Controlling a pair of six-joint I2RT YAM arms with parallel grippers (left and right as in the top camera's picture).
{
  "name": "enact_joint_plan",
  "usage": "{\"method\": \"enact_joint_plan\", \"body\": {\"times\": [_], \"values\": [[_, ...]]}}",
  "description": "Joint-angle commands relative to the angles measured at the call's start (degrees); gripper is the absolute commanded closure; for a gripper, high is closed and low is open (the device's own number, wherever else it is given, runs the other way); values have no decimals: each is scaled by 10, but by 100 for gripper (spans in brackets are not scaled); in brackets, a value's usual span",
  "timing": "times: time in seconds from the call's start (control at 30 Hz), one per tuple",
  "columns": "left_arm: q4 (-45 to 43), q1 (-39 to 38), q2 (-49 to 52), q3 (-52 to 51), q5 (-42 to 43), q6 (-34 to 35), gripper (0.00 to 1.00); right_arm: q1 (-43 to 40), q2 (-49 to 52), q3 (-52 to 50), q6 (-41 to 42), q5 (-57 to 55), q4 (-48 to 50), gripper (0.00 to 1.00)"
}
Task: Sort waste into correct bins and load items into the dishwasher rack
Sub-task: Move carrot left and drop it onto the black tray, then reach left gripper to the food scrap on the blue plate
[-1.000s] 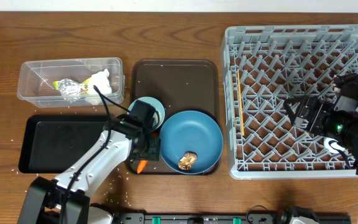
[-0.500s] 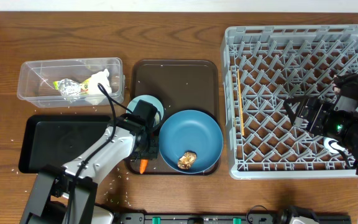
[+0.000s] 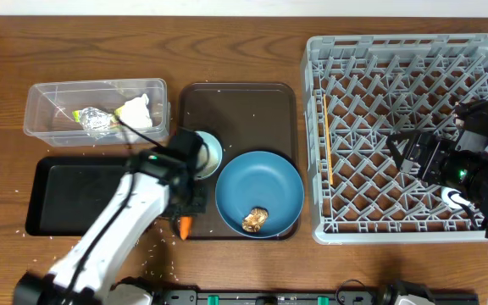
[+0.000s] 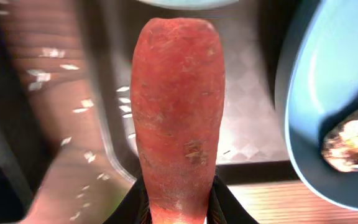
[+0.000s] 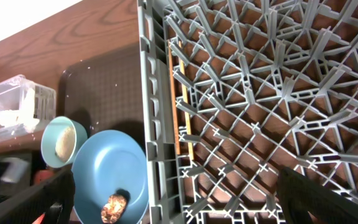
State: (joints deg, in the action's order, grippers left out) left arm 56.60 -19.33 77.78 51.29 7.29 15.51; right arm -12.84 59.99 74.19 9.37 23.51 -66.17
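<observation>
My left gripper is shut on the orange carrot at the front left corner of the brown serving tray. In the left wrist view the carrot stands out from the jaws. The large blue plate holds a brown food lump. The light-blue bowl sits behind the gripper. The clear box holds wrappers and tissue. The black tray lies to the left. My right gripper is open and empty over the grey rack. A small cup sits in the rack.
The brown serving tray lies under the plate and bowl. White rice grains are scattered on the table near the tray. A thin orange stick lies along the rack's left side. The rack's wall stands between my right gripper and the plate.
My left arm has swung left and the carrot in its jaws has shifted a little left over the tray's front left corner. The right arm has not moved.
</observation>
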Motion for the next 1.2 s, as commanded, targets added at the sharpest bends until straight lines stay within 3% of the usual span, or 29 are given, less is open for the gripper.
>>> {"method": "enact_joint_plan", "body": {"times": [0.0, 0.2, 0.37, 0.6, 0.7, 0.87, 0.93, 0.97, 1.17], "values": [[26, 40, -31, 13, -7, 20, 81, 5, 0, 0, -9, -2, 0, 4], [50, 164, -45, 13, -53, 66, 87, 5, 0, 0, -9, -2, 0, 4], [-1, 282, -44, 5, -52, 130, 93, 5, 0, 0, -9, -2, 0, 4], [-93, 396, -44, -38, -52, 206, 93, 5, 0, 0, -9, -2, 0, 3], [-123, 412, -44, -59, -50, 264, 78, 5, 0, 0, -9, -2, 0, 3], [-139, 413, -45, -70, -42, 278, 59, 5, 0, 0, -9, -1, -1, 3], [-139, 413, -45, -67, -24, 263, 39, 5, 0, 0, -9, -1, -1, 3], [-137, 413, -45, -63, -9, 249, 33, 5, 0, 0, -9, -2, -1, 3], [-82, 408, -58, -7, 121, 123, 31, 5, 0, 0, -9, -1, -1, 3]]}}
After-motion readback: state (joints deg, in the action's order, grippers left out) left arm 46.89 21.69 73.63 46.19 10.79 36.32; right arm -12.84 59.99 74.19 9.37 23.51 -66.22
